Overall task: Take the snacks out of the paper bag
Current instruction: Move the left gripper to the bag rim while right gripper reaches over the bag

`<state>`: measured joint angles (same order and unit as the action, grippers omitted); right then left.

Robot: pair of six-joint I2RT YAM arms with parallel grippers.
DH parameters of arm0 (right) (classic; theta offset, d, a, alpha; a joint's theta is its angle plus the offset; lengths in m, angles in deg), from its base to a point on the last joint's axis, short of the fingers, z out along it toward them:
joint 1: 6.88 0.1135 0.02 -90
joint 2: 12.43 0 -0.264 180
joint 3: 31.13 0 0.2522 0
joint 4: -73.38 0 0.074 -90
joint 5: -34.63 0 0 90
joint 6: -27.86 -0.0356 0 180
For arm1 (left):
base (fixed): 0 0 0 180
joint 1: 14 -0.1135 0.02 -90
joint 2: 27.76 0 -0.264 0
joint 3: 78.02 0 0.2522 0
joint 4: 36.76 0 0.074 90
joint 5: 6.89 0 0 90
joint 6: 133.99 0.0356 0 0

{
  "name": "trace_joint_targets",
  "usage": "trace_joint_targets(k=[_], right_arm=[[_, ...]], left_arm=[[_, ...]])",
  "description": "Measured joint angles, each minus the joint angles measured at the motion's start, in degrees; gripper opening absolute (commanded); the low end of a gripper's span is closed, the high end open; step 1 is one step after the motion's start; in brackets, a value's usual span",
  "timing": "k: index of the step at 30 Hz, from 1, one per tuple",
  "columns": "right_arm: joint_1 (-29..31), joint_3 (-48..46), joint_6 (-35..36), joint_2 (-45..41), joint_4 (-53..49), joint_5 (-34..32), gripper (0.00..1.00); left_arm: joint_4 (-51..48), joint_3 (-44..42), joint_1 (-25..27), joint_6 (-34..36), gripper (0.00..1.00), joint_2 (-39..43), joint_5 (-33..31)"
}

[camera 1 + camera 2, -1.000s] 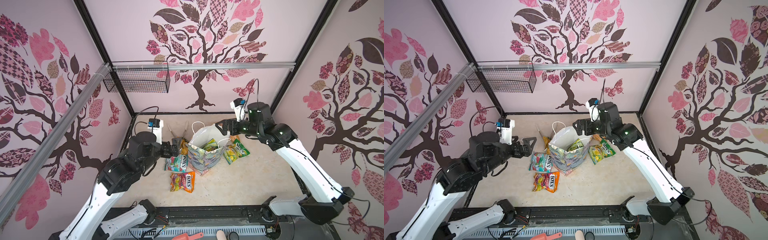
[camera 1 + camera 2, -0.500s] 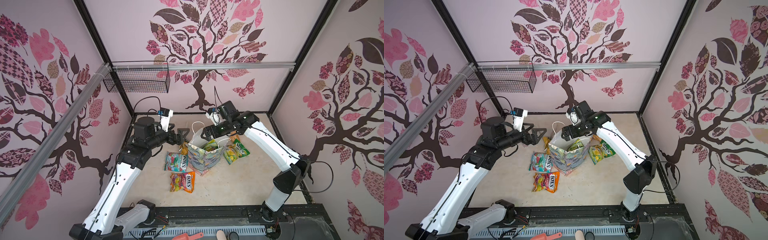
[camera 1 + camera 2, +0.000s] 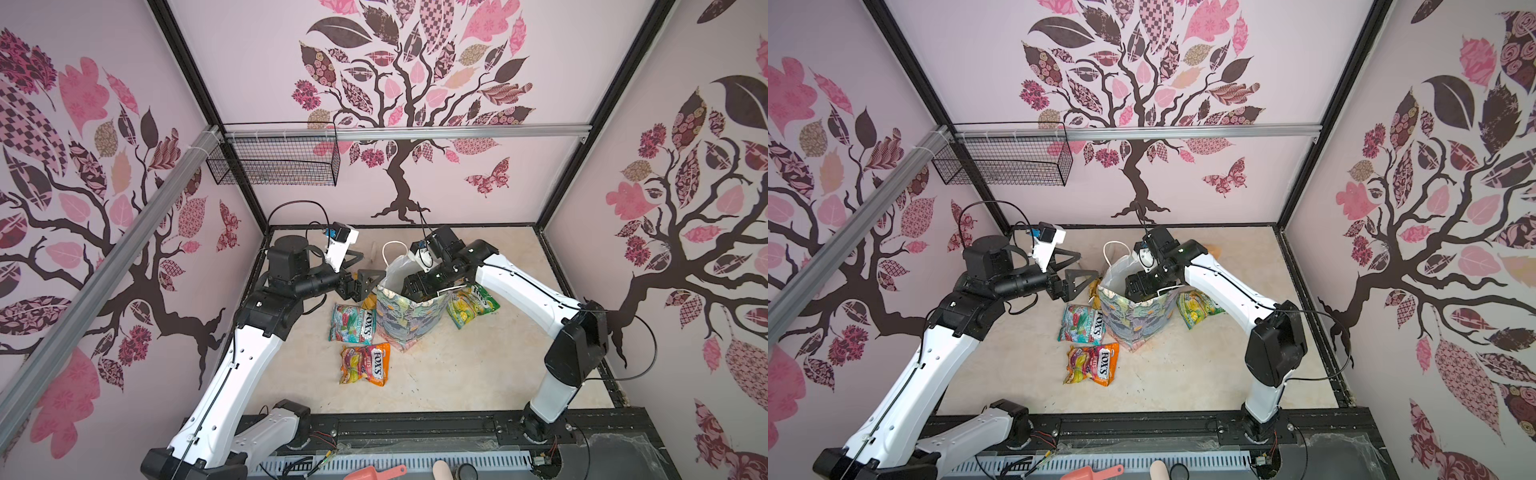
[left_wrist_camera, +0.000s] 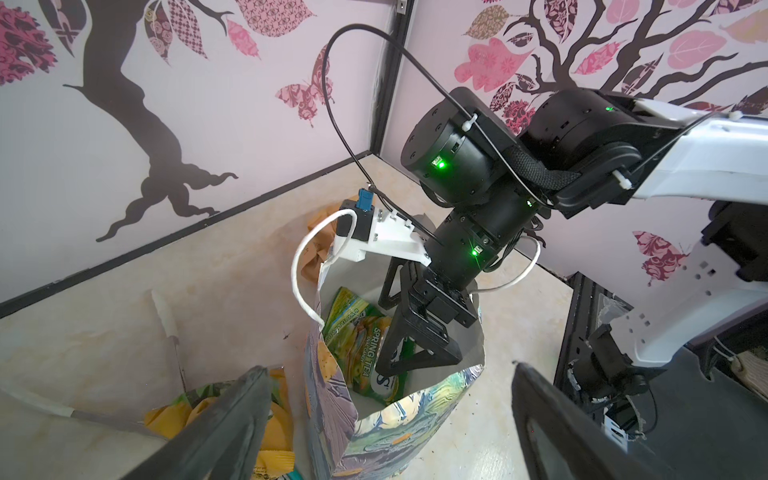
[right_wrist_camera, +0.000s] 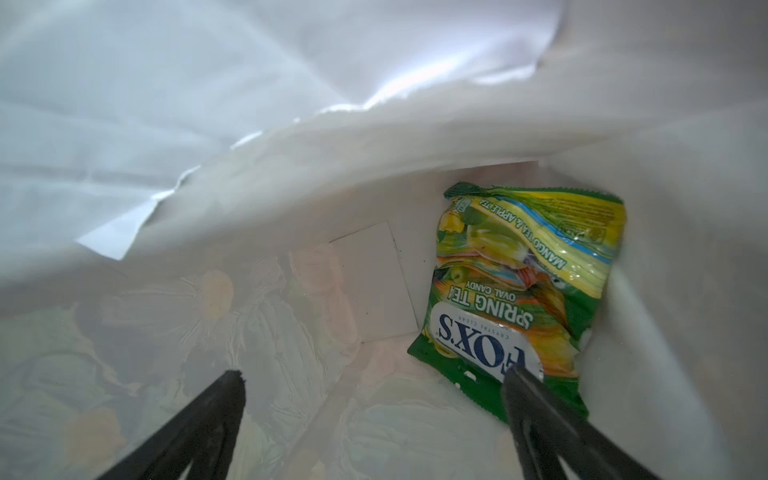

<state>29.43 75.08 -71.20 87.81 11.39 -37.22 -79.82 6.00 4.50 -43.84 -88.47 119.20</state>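
The floral paper bag (image 3: 409,320) (image 3: 1133,322) stands upright mid-floor, mouth open. My right gripper (image 3: 419,286) (image 3: 1140,289) reaches down inside it, open. In the right wrist view, that gripper (image 5: 374,374) has one finger at the lower edge of a green-yellow FOX'S pouch (image 5: 519,282) (image 4: 365,353) leaning on the bag's white inner wall. My left gripper (image 3: 368,270) (image 4: 388,368) hovers open just left of the bag's rim. On the floor lie a teal-red pouch (image 3: 353,324), an orange pouch (image 3: 365,363), a green-yellow pouch (image 3: 471,305) and a gold wrapper (image 4: 266,419).
A wire basket (image 3: 274,166) hangs on the back wall at the left. Crumpled brown paper (image 4: 316,249) lies behind the bag, and a pale strip (image 4: 164,311) on the floor. An orange scoop (image 3: 374,473) sits by the black front rail.
My right gripper has dropped from above the bag's back edge into its mouth. My left arm has swung toward the bag's left rim.
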Motion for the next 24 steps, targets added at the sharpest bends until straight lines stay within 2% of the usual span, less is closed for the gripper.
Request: trace_joint_targets(k=[12, 17, 24], right_arm=[[0.68, -6.23, -1.6, -0.28, 4.83, 0.9, 0.99], [0.7, -10.78, -2.38, -3.89, 8.02, 0.59, 0.99], [1.14, -11.5, -2.8, -4.33, 9.94, 1.46, 1.0]], left_arm=[[-1.14, -0.11, 2.27, 1.64, 0.91, -1.97, -3.02], [-2.25, -0.11, 2.45, 1.81, 0.91, -2.8, -5.35], [-2.62, -0.11, 3.21, 2.14, 0.91, -2.89, -5.79]])
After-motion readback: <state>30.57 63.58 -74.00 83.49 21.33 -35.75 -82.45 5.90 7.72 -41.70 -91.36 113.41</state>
